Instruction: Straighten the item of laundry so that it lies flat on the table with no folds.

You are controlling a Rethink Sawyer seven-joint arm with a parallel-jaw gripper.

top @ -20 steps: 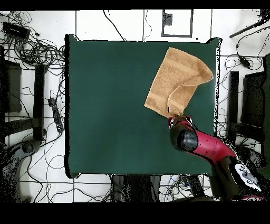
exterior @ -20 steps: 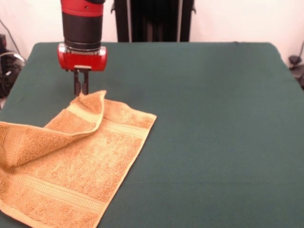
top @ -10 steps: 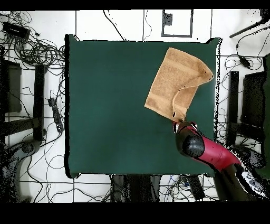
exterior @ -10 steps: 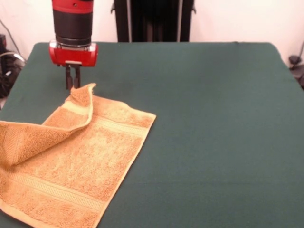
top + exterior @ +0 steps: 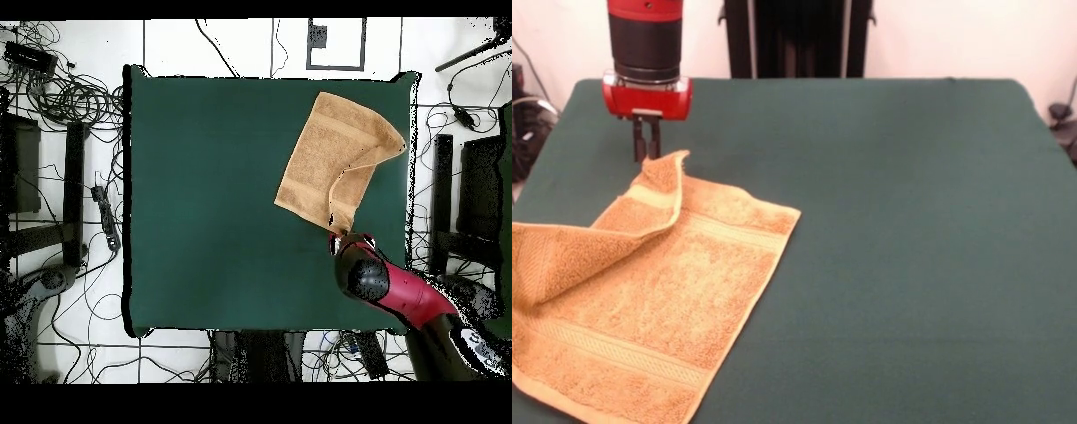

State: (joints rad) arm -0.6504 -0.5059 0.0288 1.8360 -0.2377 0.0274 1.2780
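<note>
— One towel (image 5: 644,300) on the table (image 5: 909,221), golden-orange, not flat. Where would you log it?

— Front camera: lower left, toward seven o'clock from the table's middle, its left and bottom edges running out of the picture. Overhead camera: same towel (image 5: 335,160) toward two o'clock, near the table's (image 5: 220,200) upper right corner.

— Folds?

— One flap. A corner is doubled back over the rest, its edge curving from the far tip down toward nine o'clock in the front camera. Tip of that flap stands a little raised. Paler woven bands show across both ends. Right-hand part lies smooth on the green cloth.

— Gripper?

— Gripper (image 5: 646,150) hangs below the red and black arm (image 5: 644,53), at about eleven o'clock from the towel's middle, just behind the raised tip. Fingers (image 5: 639,141) point down, drawn close together, only a thin slit between them. Towel's corner pinched between them.

— And from above?

— Arm (image 5: 400,290) comes in from five o'clock; its round wrist covers the gripper, sitting just beside the towel's lower corner.

— Anything else?

— Cables (image 5: 60,90) on the floor round the table.
</note>
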